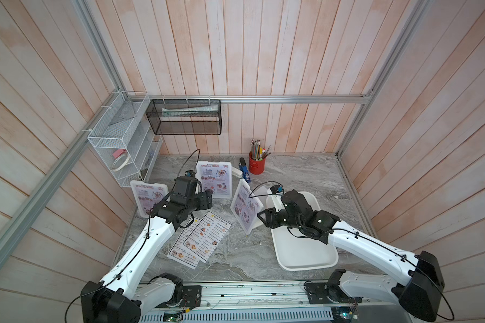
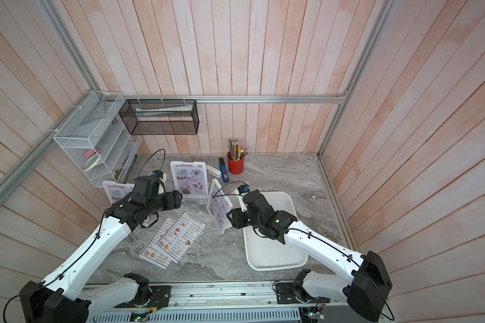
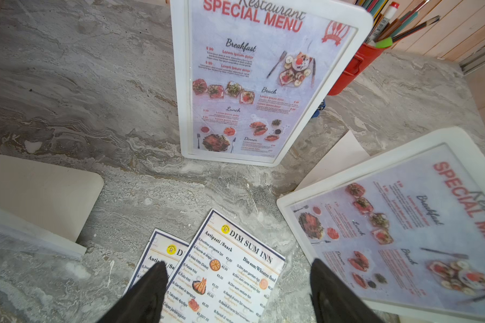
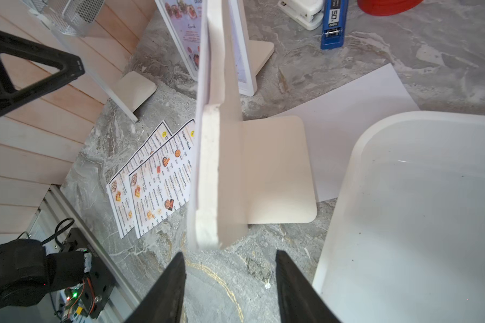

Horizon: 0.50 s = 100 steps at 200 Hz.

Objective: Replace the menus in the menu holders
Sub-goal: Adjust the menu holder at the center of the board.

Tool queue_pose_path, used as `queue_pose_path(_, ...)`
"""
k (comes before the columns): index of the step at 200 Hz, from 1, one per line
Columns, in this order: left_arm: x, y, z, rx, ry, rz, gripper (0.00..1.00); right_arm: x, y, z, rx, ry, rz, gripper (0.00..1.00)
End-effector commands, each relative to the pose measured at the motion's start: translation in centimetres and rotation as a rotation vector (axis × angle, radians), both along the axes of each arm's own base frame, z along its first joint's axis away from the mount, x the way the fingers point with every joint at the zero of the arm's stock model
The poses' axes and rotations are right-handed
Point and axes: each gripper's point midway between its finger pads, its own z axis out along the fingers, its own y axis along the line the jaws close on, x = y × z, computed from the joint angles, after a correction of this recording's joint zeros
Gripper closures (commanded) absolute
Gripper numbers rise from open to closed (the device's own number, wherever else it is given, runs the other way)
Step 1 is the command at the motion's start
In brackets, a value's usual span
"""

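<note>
- Top views: all three holders stand on the marble with SPECIAL MENU sheets [image 1: 216,181] inside: the left menu holder [image 1: 146,200] at mid-left, the centre menu holder [image 1: 214,180] above centre, and the right menu holder [image 1: 245,207] at centre, turned edge-on to the right arm. The DIM SUM INN menus [image 1: 200,240], at least two of them overlapping, lie flat at lower centre. No swap looks complete.
- Top views, risk: the left arm's wrist hangs just beside the left menu holder. A swing toward the sheets could knock that holder over.
- Left wrist view: the left gripper [image 3: 235,268] is spread wide and empty, its fingers [image 3: 151,285] above the DIM SUM INN menus at the bottom of the frame.
- Left wrist view, risk: the sheets lie flat and overlapped. A pinch could slide them over the stone, crease the top one, or lift two at once.
- Right wrist view: the right gripper [image 4: 230,254] is parted about halfway with nothing between its fingers. The right menu holder's edge sits just ahead of the tips at centre frame.
- Right wrist view, risk: the holder looks light and is seen edge-on. An off-centre closure or forward nudge could tip it onto the menus or skid its foot. I cannot tell whether a sheet edge is exposed for gripping.
- Right wrist view, risk: the white tray [image 4: 347,181] at right and a blank white sheet [image 4: 347,106] under the foot crowd the approach. The foot may slip on that paper.
</note>
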Motion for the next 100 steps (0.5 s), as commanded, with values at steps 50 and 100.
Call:
queue_pose_path(50,0.9,-0.6,1.9,-0.039,-0.037,-0.007,0.18,4.6,-2.6,-1.1,-0.017,-0.064,-0.134,0.47)
queue_pose_path(100,1.1,-0.9,2.1,-0.053,-0.037,-0.008,0.19,8.7,-3.5,-0.8,-0.006,-0.108,-0.125,0.47)
